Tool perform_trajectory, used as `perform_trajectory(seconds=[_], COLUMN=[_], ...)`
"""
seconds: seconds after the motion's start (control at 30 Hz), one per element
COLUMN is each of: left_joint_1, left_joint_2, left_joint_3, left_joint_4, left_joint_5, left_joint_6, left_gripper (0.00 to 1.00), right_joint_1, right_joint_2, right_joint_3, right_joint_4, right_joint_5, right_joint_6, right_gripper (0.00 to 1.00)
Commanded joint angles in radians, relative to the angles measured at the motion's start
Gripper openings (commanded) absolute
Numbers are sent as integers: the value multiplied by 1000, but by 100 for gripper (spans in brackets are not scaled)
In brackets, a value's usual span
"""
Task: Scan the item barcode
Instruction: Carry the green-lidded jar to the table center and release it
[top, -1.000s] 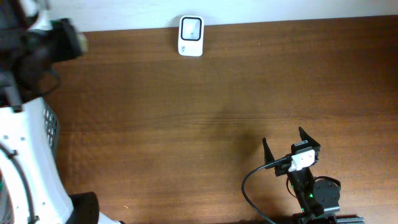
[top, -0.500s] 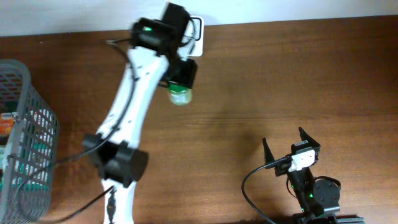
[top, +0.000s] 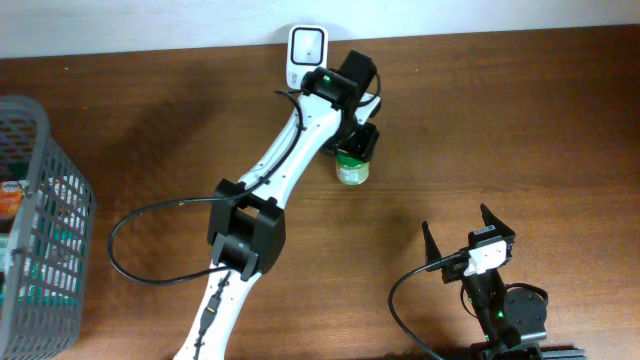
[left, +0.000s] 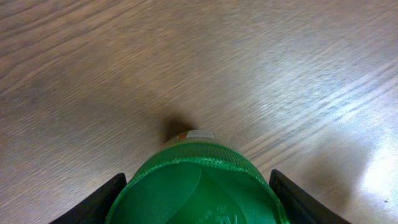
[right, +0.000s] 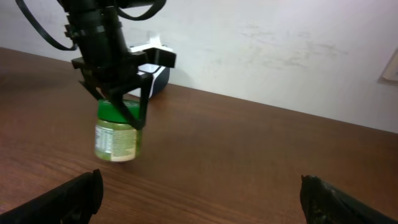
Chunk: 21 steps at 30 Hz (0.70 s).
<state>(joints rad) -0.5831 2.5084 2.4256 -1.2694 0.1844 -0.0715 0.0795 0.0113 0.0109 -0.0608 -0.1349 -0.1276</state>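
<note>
- At the far left edge of the overhead view, a grey wire basket (top: 45, 215) stands on the wooden table (top: 520, 110). I note packaged goods inside it but cannot identify them.
- From the bottom edge, the left arm (top: 270, 190) reaches diagonally up and to the right across the table.
- Against the back wall, a white barcode scanner (top: 307, 56) stands at the table's rear edge, its pale window visible from above.
- Just right of the scanner and a little toward the front, the left gripper (top: 355, 148) points downward. Its jaws are pinching a jar (top: 352, 172) by the green lid (left: 199, 186), with one finger (left: 93, 205) on each side of the lid.
- The jar hangs upright, near the scanner but apart from it. A printed label faces the right wrist camera, and I cannot make out a barcode on it. I cannot tell whether the base touches the table.
- At lower right, well apart from the jar, the right gripper (top: 455, 222) has its fingers spread wide with nothing between them.
</note>
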Motion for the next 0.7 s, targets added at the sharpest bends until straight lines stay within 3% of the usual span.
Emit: perform_trajectory(seconds=[0.0, 0.2, 0.27, 0.3, 0.33, 0.43, 0.67], left_joint_1=[-29, -46, -47, -47, -47, -46, -8], left_joint_2=[8, 86, 89, 89, 89, 75, -10], left_joint_3=[11, 10, 10, 10, 10, 48, 434], left_joint_4=[45, 58, 56, 54, 42, -4, -159], left_joint_5=[17, 3, 4, 7, 11, 11, 3], left_joint_6=[-2, -2, -2, -2, -2, -2, -2], left_gripper=[50, 49, 54, 64, 99, 99, 99], right_joint_1=[8, 8, 8, 8, 8, 8, 8], right_joint_2=[-7, -7, -7, -7, -7, -7, -7], right_joint_3=[-5, -5, -5, -5, -5, -5, -5], right_joint_4=[-7, -6, -7, -7, -7, -7, -6], right_joint_5=[1, 1, 1, 1, 1, 1, 1], right_joint_6=[5, 5, 4, 5, 5, 5, 5], right_gripper=[98, 98, 98, 98, 98, 98, 98])
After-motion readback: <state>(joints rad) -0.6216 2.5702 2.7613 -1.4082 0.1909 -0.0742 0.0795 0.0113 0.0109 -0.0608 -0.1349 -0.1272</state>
